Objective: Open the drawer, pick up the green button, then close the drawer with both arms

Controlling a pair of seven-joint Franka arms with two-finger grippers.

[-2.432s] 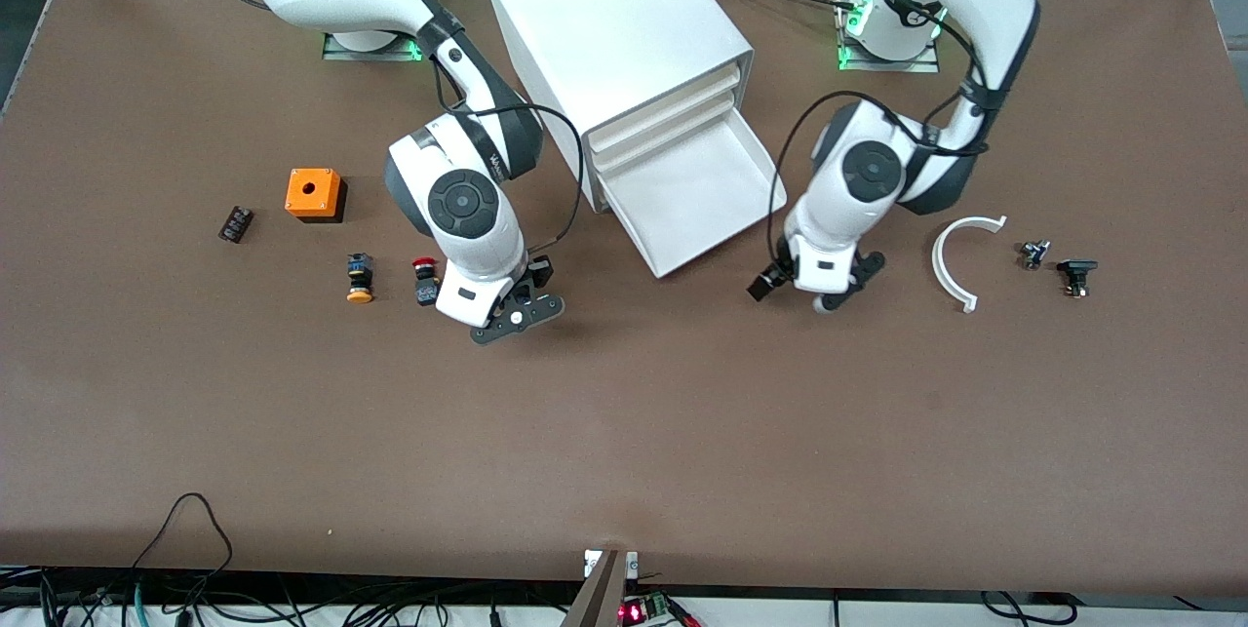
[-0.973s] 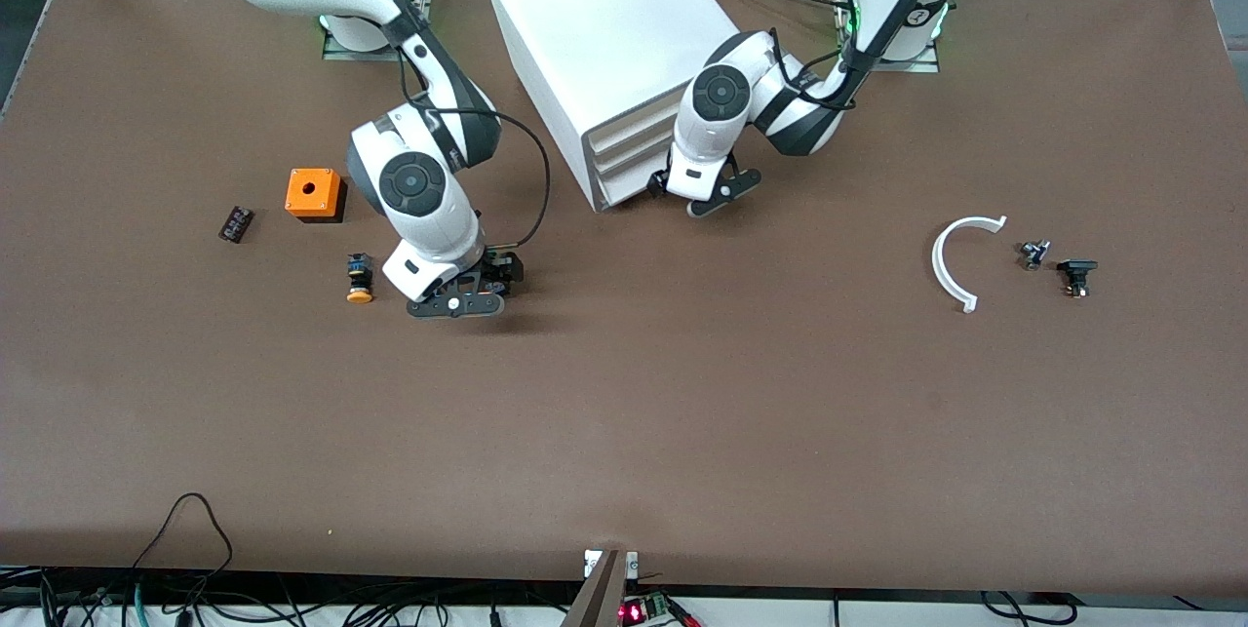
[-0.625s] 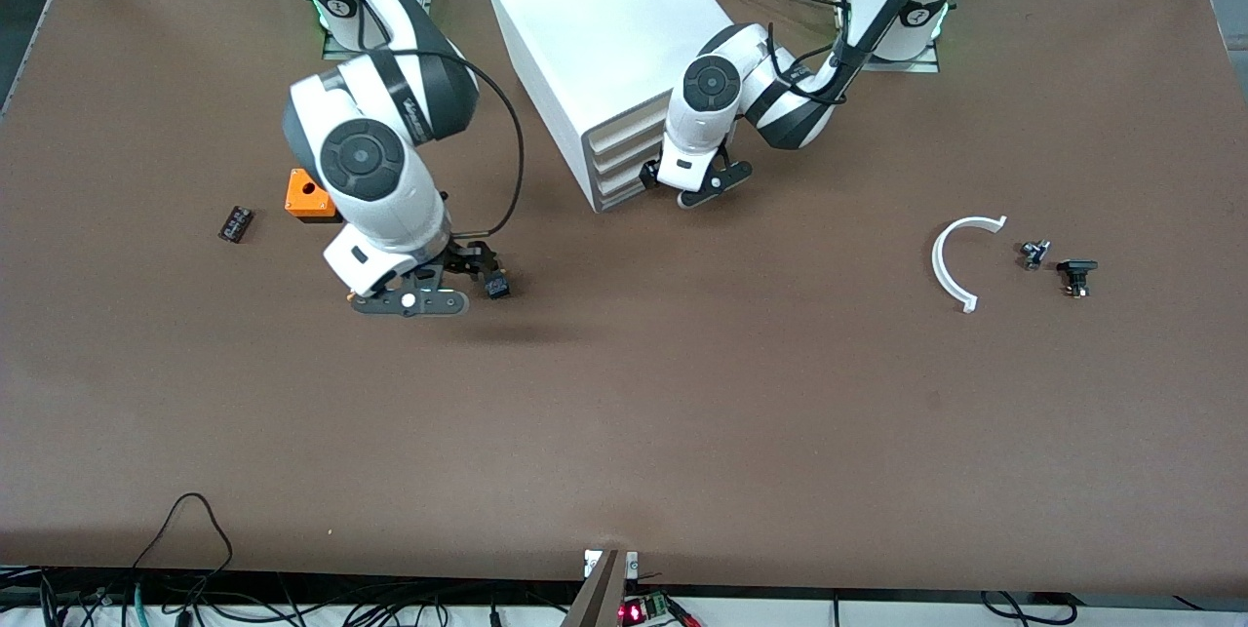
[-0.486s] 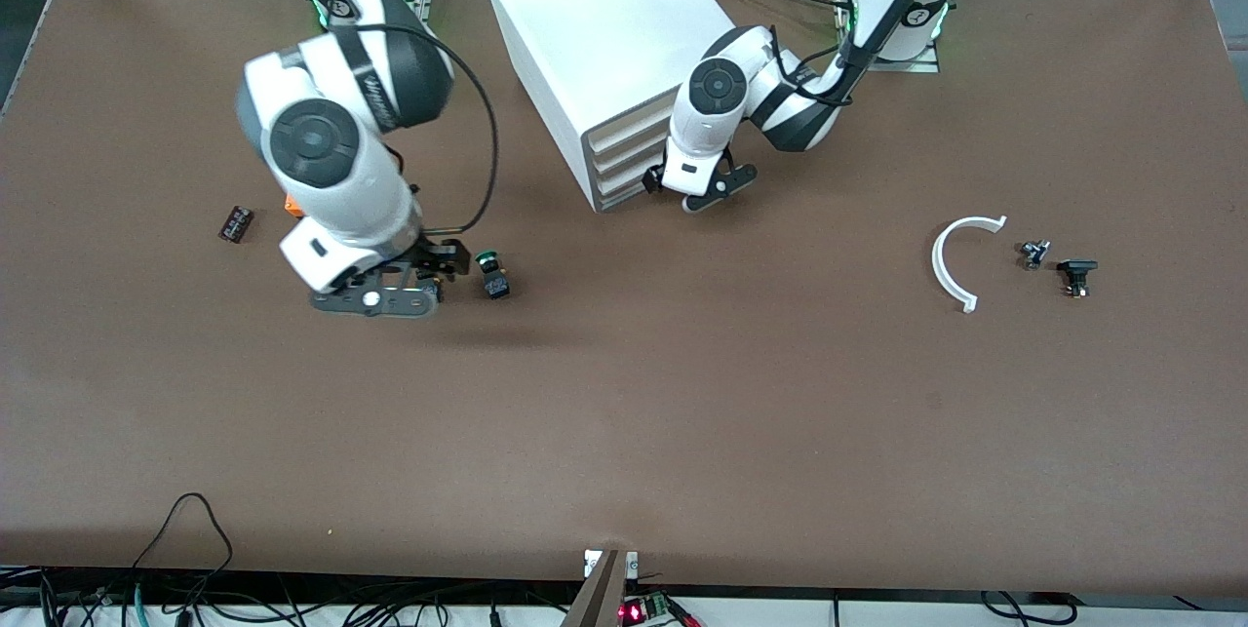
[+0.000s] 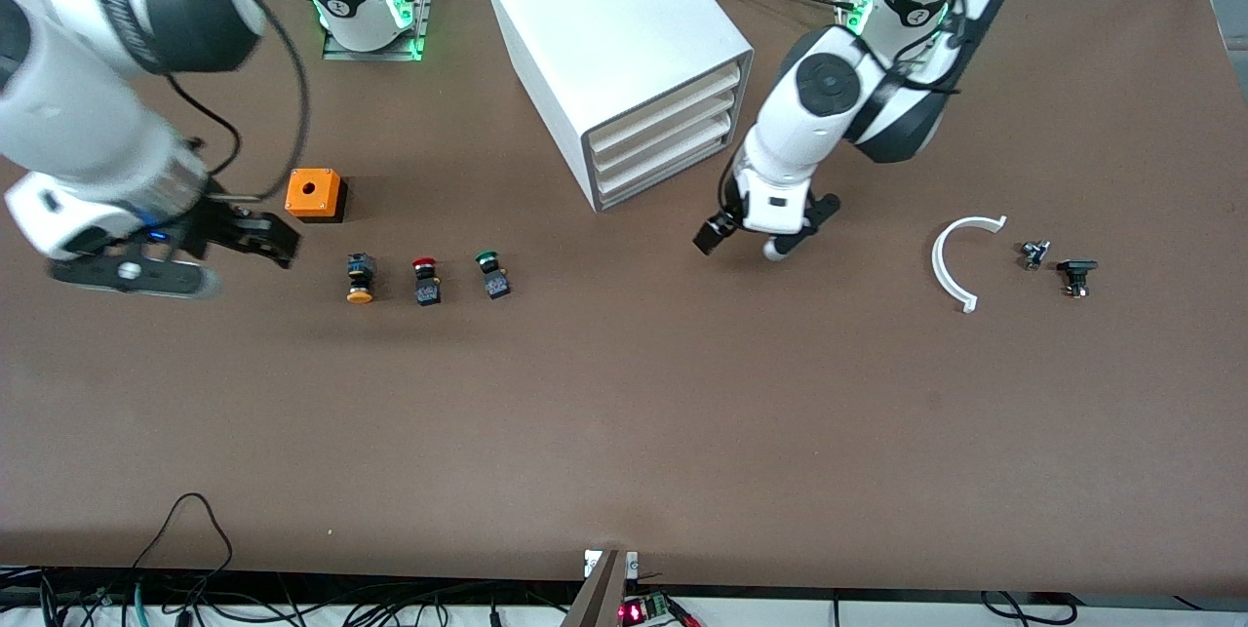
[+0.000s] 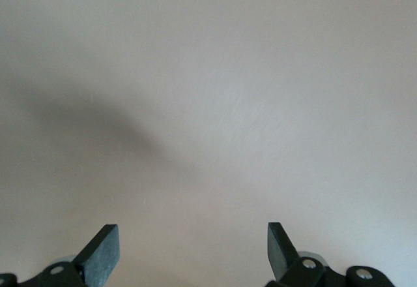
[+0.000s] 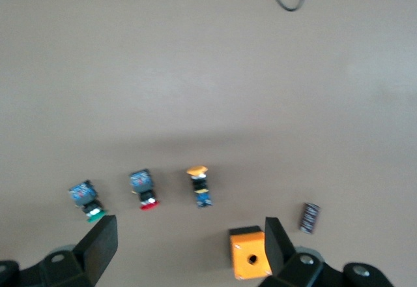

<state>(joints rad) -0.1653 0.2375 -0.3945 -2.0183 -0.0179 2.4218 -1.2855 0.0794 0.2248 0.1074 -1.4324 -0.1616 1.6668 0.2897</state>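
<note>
The white cabinet [image 5: 624, 32] has all three drawers pushed in; the lowest drawer [image 5: 668, 171] is shut. The green-capped button [image 5: 492, 274] lies on the table nearer to the front camera than the cabinet, beside the red-capped one [image 5: 425, 281]. It also shows in the right wrist view [image 7: 88, 199]. My right gripper [image 5: 249, 239] is open and empty, raised over the table by the orange box [image 5: 314, 194]; in its wrist view [image 7: 189, 225] the jaws stand wide. My left gripper [image 5: 770, 235] is open and empty over bare table in front of the cabinet, and so in its wrist view [image 6: 190, 231].
An orange-yellow-capped button [image 5: 359, 278] lies beside the red one. A small dark block [image 7: 310, 217] lies near the orange box [image 7: 251, 261]. A white curved piece [image 5: 960, 261] and two small dark parts [image 5: 1033, 254] [image 5: 1075, 276] lie toward the left arm's end.
The left gripper pushed the open lowest drawer shut, then drew back from the cabinet. The right gripper let go of the green button beside the red one, then rose toward its end of the table.
</note>
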